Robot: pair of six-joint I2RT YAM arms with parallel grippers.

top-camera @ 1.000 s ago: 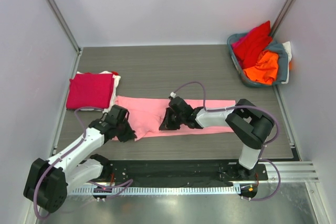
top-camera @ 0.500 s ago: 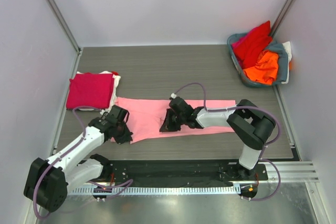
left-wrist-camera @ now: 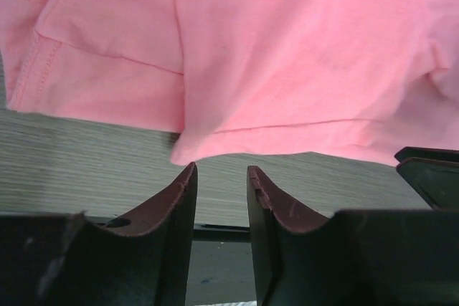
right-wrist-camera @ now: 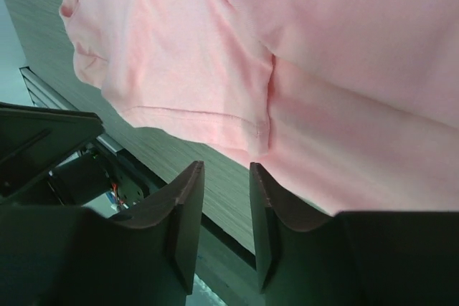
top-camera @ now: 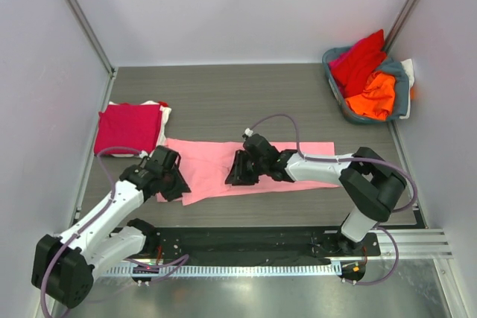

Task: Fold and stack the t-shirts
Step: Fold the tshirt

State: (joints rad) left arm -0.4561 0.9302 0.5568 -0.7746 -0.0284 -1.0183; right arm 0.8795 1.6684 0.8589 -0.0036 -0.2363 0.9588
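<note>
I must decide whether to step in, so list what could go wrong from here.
The pink shirt lies with a slanted, rumpled near edge; folding it as it lies may give a crooked fold.
The left gripper and right gripper sit open at that hem; moving off could drag the cloth.
The folded crimson shirt lies close to the left gripper, which could nudge it.

Pink t-shirt [top-camera: 203, 161] part folded and rumpled, centre; crimson t-shirt [top-camera: 128, 128] folded, left.

I see a dark grey wood-grain tabletop [top-camera: 223, 94], a grey-blue plastic basket [top-camera: 403, 91] at its far right corner, plain white enclosure walls [top-camera: 238, 5] around it, a ribbed metal rail [top-camera: 417, 242] along my near edge
</note>
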